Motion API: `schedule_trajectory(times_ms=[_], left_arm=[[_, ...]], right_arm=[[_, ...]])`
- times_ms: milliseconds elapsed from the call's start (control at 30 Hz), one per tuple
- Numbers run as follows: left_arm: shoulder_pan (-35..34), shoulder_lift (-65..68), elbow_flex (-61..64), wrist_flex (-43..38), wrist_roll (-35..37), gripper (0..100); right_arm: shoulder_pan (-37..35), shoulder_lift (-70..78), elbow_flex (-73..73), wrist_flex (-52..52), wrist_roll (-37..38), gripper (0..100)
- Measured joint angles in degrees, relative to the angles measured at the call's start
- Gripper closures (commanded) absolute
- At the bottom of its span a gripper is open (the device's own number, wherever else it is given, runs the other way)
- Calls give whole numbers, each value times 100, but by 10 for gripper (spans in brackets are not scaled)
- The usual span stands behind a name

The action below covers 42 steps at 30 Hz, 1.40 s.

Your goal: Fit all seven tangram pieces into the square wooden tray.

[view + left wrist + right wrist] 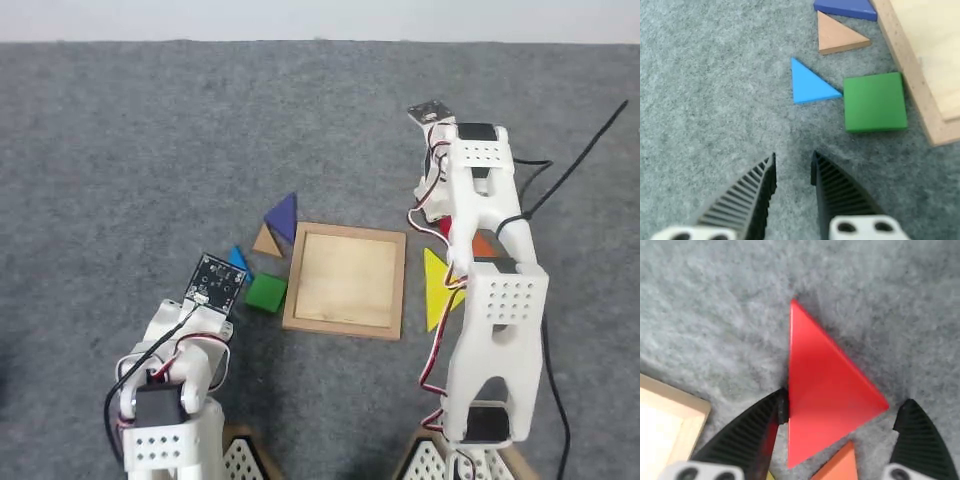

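High view tells me nothing is placed yet: the square wooden tray in the middle of the frame lies bare, and all seven pieces lie around it on the grey bench. Left of the tray lie the dark blue triangle, the tan triangle, the light blue triangle and the green square, the square just beside the tray's rim. Right of it lies the yellow triangle, with the red triangle and an orange piece above it, both largely hidden under my right arm. My right gripper stands wide around the red triangle, one finger touching its edge and the other apart from it; it holds nothing. My left gripper is narrow and empty, over bare bench near the light blue triangle. So I judge the whole job is left to do. The orange piece's shape I cannot tell: the right wrist view cuts it off too.
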Motion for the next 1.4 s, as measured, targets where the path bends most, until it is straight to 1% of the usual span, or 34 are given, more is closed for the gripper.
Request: schedule_trajectory(times_ms=[100, 300, 533, 767, 967, 1133, 1200, 1267, 1333, 1400], left_arm=[[0, 0, 0, 0, 0, 892], [0, 0, 0, 0, 0, 892], [0, 0, 0, 0, 0, 892], [0, 0, 0, 0, 0, 892], [0, 0, 0, 0, 0, 892], [0, 0, 0, 0, 0, 892], [0, 0, 0, 0, 0, 892], [0, 0, 0, 0, 0, 892], [0, 0, 0, 0, 0, 892], [0, 0, 0, 0, 0, 892]], right_arm=[[0, 0, 0, 0, 0, 667], [0, 176, -79, -35, 0, 771], [70, 193, -185, -79, -9, 779], [53, 53, -176, -70, -9, 779], [-237, -334, -158, 35, -9, 779], [-211, -519, -158, 35, -35, 773], [-220, -519, -158, 35, -35, 752], [-237, -519, -158, 35, 44, 705], [-237, -484, -158, 35, 246, 664], [-229, -378, -158, 9, 589, 656]])
